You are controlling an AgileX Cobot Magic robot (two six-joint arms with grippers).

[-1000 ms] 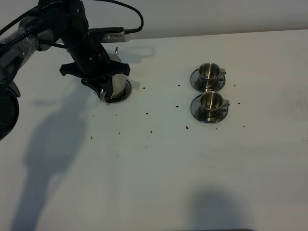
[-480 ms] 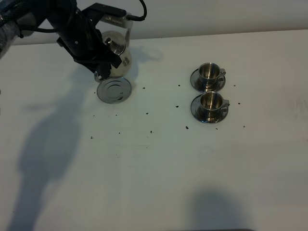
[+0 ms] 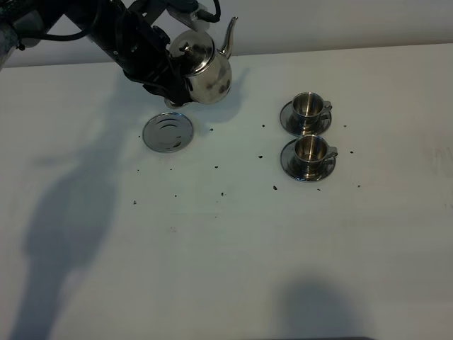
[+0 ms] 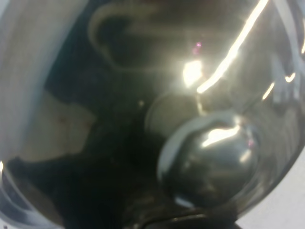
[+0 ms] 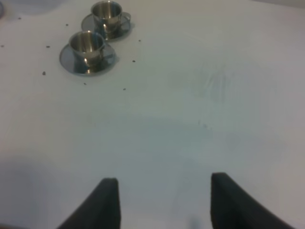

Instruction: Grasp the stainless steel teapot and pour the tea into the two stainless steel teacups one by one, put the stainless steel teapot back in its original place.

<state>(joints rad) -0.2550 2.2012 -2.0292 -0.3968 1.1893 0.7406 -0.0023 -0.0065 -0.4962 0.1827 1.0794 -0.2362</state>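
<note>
The left gripper is closed on the teapot and holds it in the air, over the far left part of the white table. The teapot stands almost upright, and its thin spout points up and toward the right side. In the left wrist view its shiny body fills nearly the whole picture. A round steel plate lies flat on the table just in front of the teapot. The far cup and the near cup stand close together on the right, well apart from the teapot, each on its own saucer. Small dark specks lie around them. The right gripper hangs over bare table with its jaws partly open, holding nothing.
</note>
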